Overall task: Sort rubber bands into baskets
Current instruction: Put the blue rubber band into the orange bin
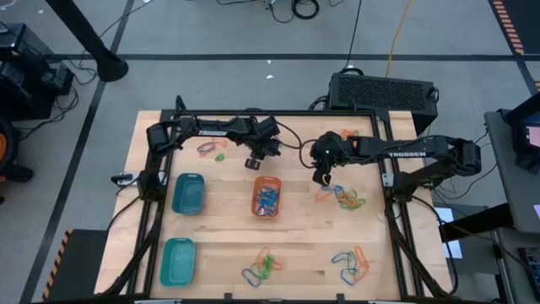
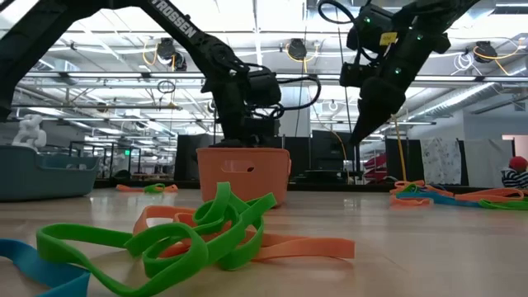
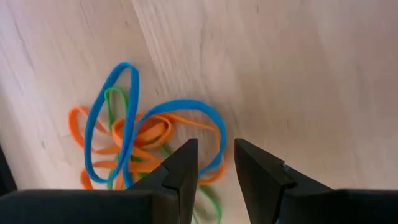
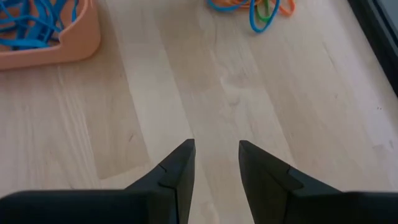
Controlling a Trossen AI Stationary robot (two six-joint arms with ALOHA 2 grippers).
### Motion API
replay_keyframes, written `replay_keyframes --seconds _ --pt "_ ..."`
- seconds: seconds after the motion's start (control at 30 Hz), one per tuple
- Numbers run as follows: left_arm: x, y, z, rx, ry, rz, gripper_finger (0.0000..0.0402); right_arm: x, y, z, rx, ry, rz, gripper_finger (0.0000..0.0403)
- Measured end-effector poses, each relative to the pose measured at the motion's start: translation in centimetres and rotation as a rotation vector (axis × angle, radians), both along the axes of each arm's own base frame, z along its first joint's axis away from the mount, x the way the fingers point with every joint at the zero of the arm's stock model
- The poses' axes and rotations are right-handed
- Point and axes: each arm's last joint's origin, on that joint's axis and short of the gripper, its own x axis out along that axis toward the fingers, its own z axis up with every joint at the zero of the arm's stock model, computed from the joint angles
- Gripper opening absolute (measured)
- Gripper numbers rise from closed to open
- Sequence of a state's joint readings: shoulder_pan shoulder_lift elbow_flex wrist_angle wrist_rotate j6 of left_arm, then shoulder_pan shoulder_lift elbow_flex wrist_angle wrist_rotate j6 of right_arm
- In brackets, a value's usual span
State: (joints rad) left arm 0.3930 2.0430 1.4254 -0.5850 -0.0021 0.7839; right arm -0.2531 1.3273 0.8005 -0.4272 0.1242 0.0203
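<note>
The orange basket (image 1: pixel 256 203) stands mid-table with blue rubber bands (image 1: pixel 267 199) in it. My left gripper (image 1: pixel 253 162) hovers open just beyond the basket's far side. In the left wrist view its fingers (image 3: pixel 216 155) stand over a heap of blue, orange and green bands (image 3: pixel 134 140), nothing between them. My right gripper (image 1: pixel 321 178) is open above bare wood (image 4: pixel 216 155), right of the basket and beside a mixed heap (image 1: pixel 342 198). Two teal baskets (image 1: pixel 187 192) (image 1: pixel 177 260) sit at the left.
More band heaps lie at the far left (image 1: pixel 211 149), near middle (image 1: pixel 263 266), near right (image 1: pixel 350 263) and far right (image 1: pixel 346 135). In the low view green and orange bands (image 2: pixel 198 235) lie in front of the orange basket (image 2: pixel 243 173). Bare wood lies between the baskets and the heaps.
</note>
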Motion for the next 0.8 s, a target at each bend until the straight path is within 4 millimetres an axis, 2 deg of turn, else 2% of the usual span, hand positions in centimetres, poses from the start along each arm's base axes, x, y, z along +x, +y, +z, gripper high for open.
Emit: replay_keyframes --seconds 0.17,0.33,0.47,0.63,0.8 --pt "0.0 0.5 -1.1 -0.006 0.026 -0.002 0.0114 0.0 0.0 0.0 0.009 -0.009 -0.014 0.0116" --pt "0.1 0.5 -1.2 0.001 0.018 -0.016 0.0107 0.0 0.0 0.0 0.010 -0.010 -0.017 0.0116" --pt "0.3 0.5 -1.2 0.010 0.004 -0.024 0.0080 0.1 0.0 0.0 0.009 -0.012 -0.017 0.0116" --pt "0.2 0.5 -1.2 0.008 0.008 -0.024 0.0016 0.1 0.0 0.1 0.009 -0.014 -0.017 0.0116" --pt "0.3 0.3 -0.7 0.014 0.000 -0.027 0.0008 0.1 0.0 0.1 0.010 -0.016 -0.021 0.0116"
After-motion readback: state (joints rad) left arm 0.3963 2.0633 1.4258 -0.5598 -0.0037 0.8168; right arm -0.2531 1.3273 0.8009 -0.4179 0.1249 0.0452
